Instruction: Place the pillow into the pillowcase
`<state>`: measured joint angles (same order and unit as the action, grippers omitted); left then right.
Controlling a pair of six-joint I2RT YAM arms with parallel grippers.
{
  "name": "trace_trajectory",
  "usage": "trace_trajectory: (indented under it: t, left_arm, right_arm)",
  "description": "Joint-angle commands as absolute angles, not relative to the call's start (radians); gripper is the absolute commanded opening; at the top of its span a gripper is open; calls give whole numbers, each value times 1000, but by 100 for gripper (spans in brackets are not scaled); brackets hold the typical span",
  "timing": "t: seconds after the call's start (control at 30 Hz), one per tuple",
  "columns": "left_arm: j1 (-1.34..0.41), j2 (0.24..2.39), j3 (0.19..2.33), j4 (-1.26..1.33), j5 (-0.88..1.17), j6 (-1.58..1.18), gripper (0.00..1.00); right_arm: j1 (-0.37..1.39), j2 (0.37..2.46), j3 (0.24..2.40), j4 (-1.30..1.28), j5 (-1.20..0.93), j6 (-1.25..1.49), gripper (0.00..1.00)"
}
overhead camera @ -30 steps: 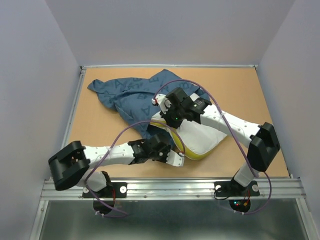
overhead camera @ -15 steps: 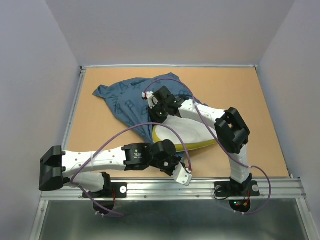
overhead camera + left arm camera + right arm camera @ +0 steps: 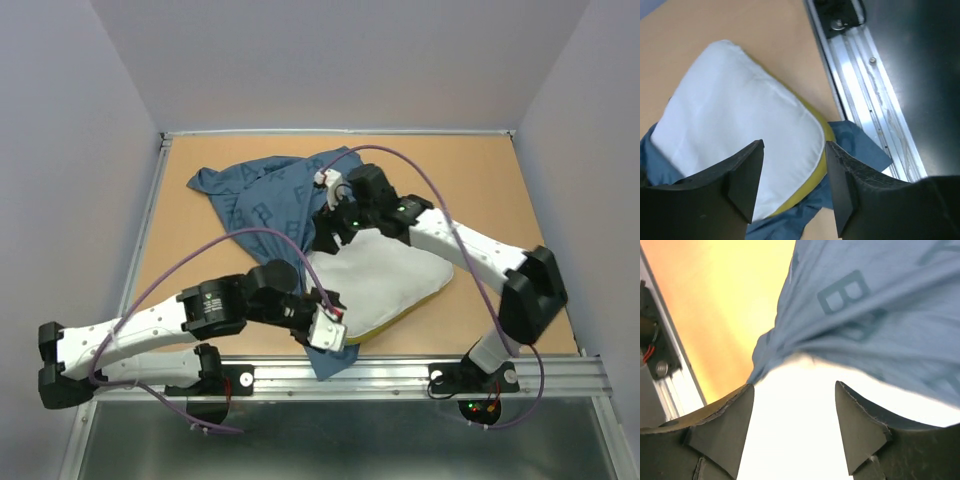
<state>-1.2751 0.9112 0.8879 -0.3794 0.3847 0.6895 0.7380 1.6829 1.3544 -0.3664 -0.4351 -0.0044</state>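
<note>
The white pillow lies on the table right of centre, its yellow-green band along the near edge. The blue lettered pillowcase is bunched at the back left, over the pillow's far-left end. A strip of it runs under the pillow, and a corner hangs over the front rail. My left gripper hovers open above the pillow's near-left corner, nothing between its fingers. My right gripper stands open over the pillow's far-left end, where the pillowcase edge meets it.
The brown table is walled by grey panels at the back and sides. A metal rail runs along the front edge, close to my left gripper. Purple cables loop above both arms.
Both grippers have gone from shut to open. The left arm has risen above the pillow's near-left corner. A pillowcase corner now hangs over the front rail, and the pillow lies flatter.
</note>
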Motion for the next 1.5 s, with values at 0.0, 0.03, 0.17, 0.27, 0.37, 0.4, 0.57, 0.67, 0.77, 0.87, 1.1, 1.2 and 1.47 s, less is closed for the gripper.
trace_trajectory:
  t: [0.0,0.03,0.17,0.27,0.37,0.4,0.57,0.67,0.77,0.87,1.1,1.2,1.47]
  left_arm:
    - [-1108,891,988,-466,339,539,65]
    - [-1047,908,989,-465,337,514,65]
    - [-754,1001,943,-422,397,414,63]
    - [-643,1113,940,-333,364,344,61]
    - [-598,1259,977,-270,261,272,61]
    - [-557,1303,991,-278,249,259,61]
    - [-459,1561,1046,-201,290,274,52]
    - [-425,1739,1202,-140,278,316,49]
    - [-376,1887,1372,-170,327,299,51]
    - [-313,1864,1499,-183,469,356,59]
    - [-408,1505,1304,-206,378,531,77]
    - [-543,1413,1215,-218,211,460,77]
    - [-794,1434,1080,-241,74,307,99]
  right_arm:
    - [663,1468,1214,-489,-410,-153,71]
    - [635,1442,1191,-495,-405,-155,71]
    - [467,1420,1181,-497,-373,-182,74]
    - [338,1541,1233,-495,-353,-183,72]
    - [249,1689,1259,-497,-322,-184,62]
    - [245,1712,1250,-497,-324,-192,60]
    - [247,1713,1135,-491,-513,-134,48]
    - [291,1704,1077,-437,-630,-48,42]
    - [415,1689,1114,-405,-673,-19,41]
    - [456,1683,1181,-402,-761,67,43]
    - [255,1485,1117,-416,-697,164,70]
    - [230,1413,1033,-414,-545,202,72]
    - [222,1465,888,-309,-492,291,71]
